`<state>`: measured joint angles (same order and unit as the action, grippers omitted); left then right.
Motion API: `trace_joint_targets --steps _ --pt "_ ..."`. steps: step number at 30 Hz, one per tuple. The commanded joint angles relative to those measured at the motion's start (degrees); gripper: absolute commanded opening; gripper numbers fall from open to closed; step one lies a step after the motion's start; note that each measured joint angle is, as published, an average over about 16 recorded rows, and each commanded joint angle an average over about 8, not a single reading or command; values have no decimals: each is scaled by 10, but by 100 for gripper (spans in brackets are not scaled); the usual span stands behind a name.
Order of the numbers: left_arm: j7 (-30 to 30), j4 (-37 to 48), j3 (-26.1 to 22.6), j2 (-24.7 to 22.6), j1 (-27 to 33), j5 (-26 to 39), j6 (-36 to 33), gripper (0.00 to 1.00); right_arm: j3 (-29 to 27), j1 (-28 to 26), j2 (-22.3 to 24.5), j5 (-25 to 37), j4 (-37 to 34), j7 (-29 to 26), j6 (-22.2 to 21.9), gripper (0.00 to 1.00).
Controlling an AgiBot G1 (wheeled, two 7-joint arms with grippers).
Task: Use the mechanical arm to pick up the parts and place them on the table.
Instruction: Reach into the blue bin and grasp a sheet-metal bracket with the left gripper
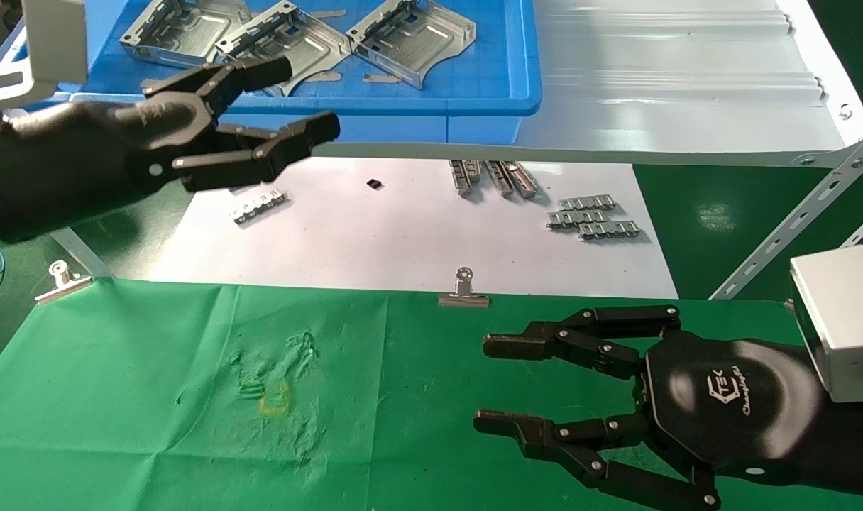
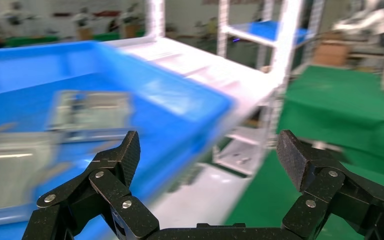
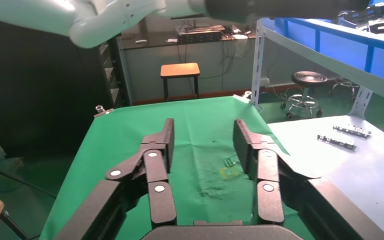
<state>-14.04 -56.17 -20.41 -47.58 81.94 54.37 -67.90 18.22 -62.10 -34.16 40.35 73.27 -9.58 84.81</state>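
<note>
Three silver sheet-metal parts [image 1: 282,42] lie in a blue bin [image 1: 488,85] on the shelf at the back; blurred ones show in the left wrist view [image 2: 87,112]. My left gripper [image 1: 300,99] is open and empty, raised at the left in front of the bin's near wall, fingers toward the parts. My right gripper [image 1: 492,383] is open and empty, raised over the green table [image 1: 155,369] at the front right, fingers pointing left. The yellow square mark [image 1: 275,397] lies left of it and shows between its fingers in the right wrist view [image 3: 230,171].
A white sheet [image 1: 375,241] behind the cloth holds small toothed strips [image 1: 595,216] and a tiny black piece [image 1: 375,184]. Binder clips [image 1: 463,291] pin the cloth's far edge. The silver-grey shelf [image 1: 687,85] runs across the back, with slotted struts [image 1: 793,220] at right.
</note>
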Motion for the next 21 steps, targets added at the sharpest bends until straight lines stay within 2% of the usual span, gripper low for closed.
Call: trace_joint_targets --steps 1,10,19,21 --pt "-4 27 -10 -12 30 24 18 100 0 0 0 0 0 0 0 0" --pt "23 180 -64 -64 174 137 41 100 0 0 0 0 0 0 0 0" --pt "67 361 -100 -120 293 206 61 100 0 0 0 0 0 0 0 0" --pt "76 394 -103 -132 310 215 76 95 0 0 0 0 0 0 0 0"
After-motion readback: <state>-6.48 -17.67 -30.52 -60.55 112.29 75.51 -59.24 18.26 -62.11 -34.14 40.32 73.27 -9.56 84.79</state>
